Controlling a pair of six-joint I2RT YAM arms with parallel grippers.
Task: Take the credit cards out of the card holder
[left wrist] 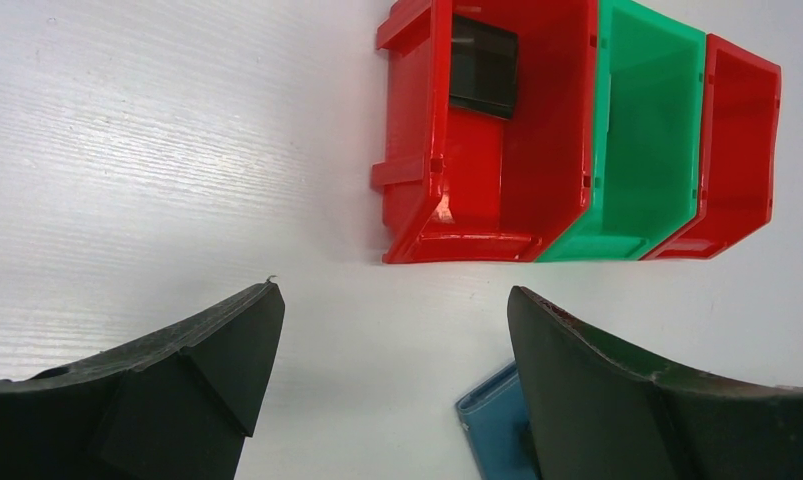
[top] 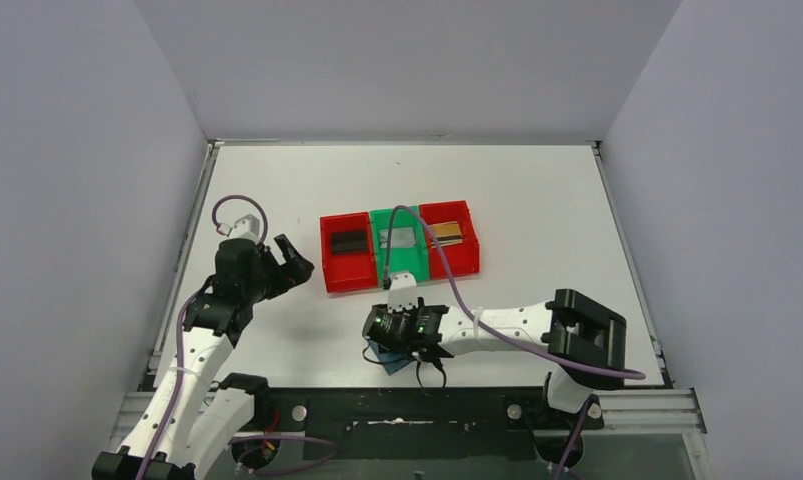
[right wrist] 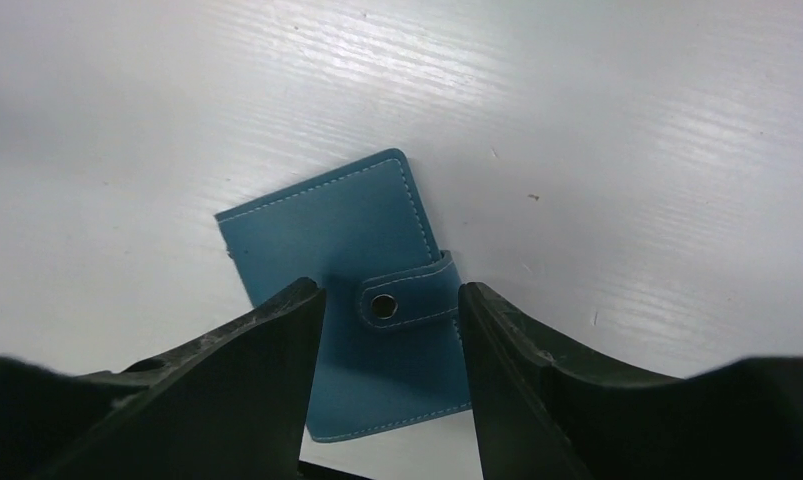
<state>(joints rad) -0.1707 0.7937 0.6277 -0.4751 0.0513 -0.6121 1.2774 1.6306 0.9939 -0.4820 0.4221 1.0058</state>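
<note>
The teal-blue card holder [right wrist: 337, 230] lies closed on the white table, its tab snapped shut. My right gripper [right wrist: 392, 300] is open just above it, a finger on each side of the snap tab. In the top view the holder [top: 385, 356] peeks out under the right gripper [top: 409, 330]. A black card [top: 348, 241] lies in the left red bin, a silver-grey card [top: 398, 238] in the green bin, and a gold-brown card [top: 451, 234] in the right red bin. My left gripper [top: 292, 262] is open and empty, left of the bins.
Three joined bins stand mid-table: the left red bin [top: 332, 268], the green bin [top: 380, 262] and the right red bin [top: 469, 260]. In the left wrist view the left red bin [left wrist: 417, 170] holds the black card [left wrist: 484, 68], and a corner of the holder [left wrist: 492, 420] shows.
</note>
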